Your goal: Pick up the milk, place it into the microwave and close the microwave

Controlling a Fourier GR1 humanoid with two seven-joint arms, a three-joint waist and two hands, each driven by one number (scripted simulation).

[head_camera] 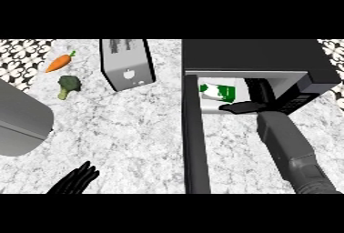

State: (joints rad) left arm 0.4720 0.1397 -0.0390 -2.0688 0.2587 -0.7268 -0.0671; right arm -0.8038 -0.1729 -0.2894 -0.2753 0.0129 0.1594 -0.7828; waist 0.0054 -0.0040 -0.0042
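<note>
Head view: milk (218,92) is already inside the microwave (259,59), lying in the left part of the cavity, white carton with green print. Your right hand (250,106) sits at the cavity mouth, just right of the carton. From here the fingers look relaxed and not wrapped round the carton, with a gap showing between hand and milk, though the forearm hides part of the hand, so treat that as likely, not certain.

Step in hand, as I read it: pull the right hand out, then shut the door.

- Draw the hand straight back along the forearm's line. Don't sweep left, or you'll clip the carton and shove it toward the opening.
- Door (193,136) is swung fully open, edge-on in this view, running from the left side of the cavity toward you. The right forearm lies right of it, inside its swing path. Get hand and forearm fully out of that arc before pushing.
- Push on the door's outer, left face, near its free end by the lower edge of the view, and sweep it round to the right.
- Left hand (77,179) is low left over the tabletop (134,132), fingers straight and close together and holding nothing. It's on the correct side of the door, so it may be the easier pusher.
- Toaster (126,66), broccoli (67,84) and carrot (59,63) sit well left, out of the way. Grey object (20,120) at far left also clear.
</note>
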